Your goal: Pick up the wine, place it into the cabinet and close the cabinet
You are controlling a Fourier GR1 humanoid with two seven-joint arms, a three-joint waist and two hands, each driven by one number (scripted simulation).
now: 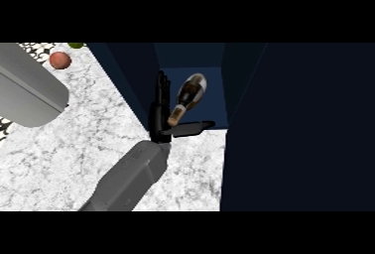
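1. The wine bottle [192,89] lies inside the open cabinet [217,94], its long axis tilted. The base points deeper in and the neck points back out toward the cabinet's mouth.
2. The right hand [159,118] at the cabinet's mouth is released, with fingers [162,87] straight and thumb [194,128] splayed under the neck. Whether they touch is unclear.
3. A tall dark panel [300,124] flanks the cabinet's right side. Left of the cabinet on the marble counter [81,144] are a reddish round fruit [60,60] and a second grey forearm [29,89].
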